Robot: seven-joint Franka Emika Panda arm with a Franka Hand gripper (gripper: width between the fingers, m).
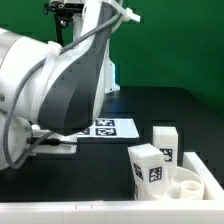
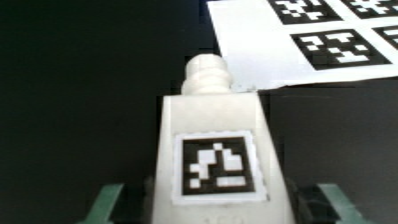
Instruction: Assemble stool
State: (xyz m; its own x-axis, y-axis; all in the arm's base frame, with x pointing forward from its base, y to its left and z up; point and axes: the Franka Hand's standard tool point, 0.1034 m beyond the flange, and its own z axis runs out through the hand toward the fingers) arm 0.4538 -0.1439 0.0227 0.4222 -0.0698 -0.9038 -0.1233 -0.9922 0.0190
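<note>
Stool parts sit at the exterior view's lower right on the black table (image 1: pixel 185 110): the seat (image 1: pixel 192 182), with a near leg (image 1: pixel 148 165) and a far leg (image 1: pixel 165 140) standing in it. The arm (image 1: pixel 50 90) fills the left.

In the wrist view, a tagged leg (image 2: pixel 215 150) lies between the fingers (image 2: pixel 118 202) of the gripper (image 2: pixel 222 200), which are closed on its sides. Its tip points toward the marker board (image 2: pixel 311 45).

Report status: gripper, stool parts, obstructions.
Gripper closed on one stool leg. Leg's peg end points toward marker board. Two more legs stand in seat disc. Nothing seen blocking.
</note>
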